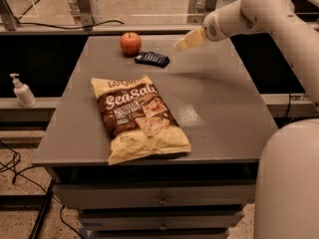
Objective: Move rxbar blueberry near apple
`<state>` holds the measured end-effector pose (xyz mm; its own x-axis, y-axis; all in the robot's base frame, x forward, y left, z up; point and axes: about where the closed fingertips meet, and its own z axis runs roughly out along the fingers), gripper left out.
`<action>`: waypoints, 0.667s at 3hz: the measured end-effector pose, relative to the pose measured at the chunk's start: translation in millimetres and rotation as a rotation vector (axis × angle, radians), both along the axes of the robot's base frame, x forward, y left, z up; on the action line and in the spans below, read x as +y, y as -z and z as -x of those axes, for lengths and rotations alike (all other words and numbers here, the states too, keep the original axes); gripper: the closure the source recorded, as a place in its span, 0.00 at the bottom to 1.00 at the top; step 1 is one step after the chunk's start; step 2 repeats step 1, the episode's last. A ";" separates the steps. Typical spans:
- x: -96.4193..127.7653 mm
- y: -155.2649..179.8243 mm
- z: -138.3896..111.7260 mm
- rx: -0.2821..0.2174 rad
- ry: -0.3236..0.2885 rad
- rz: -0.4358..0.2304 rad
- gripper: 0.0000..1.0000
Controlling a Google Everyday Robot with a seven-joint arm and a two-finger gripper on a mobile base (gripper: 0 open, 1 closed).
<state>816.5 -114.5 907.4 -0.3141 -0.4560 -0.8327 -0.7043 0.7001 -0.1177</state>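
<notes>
The rxbar blueberry (152,59), a small flat dark navy bar, lies on the grey table (224,98) near its far edge, just right of the red-orange apple (130,43). The two are almost touching. My gripper (185,42) hangs in the air to the right of the bar and a little above the table, empty, clear of both things. Its tan fingers point left toward the bar.
A large tan-and-brown sea salt chip bag (138,117) lies flat in the middle-left of the table. A white pump bottle (22,90) stands on a lower ledge at the left. My white arm (279,29) crosses the right side. Cables lie on the floor at the left.
</notes>
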 end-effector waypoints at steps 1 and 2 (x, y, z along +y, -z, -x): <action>-15.7 -0.9 -0.6 -0.011 0.026 -0.003 0.00; -15.7 -0.9 -0.6 -0.011 0.026 -0.003 0.00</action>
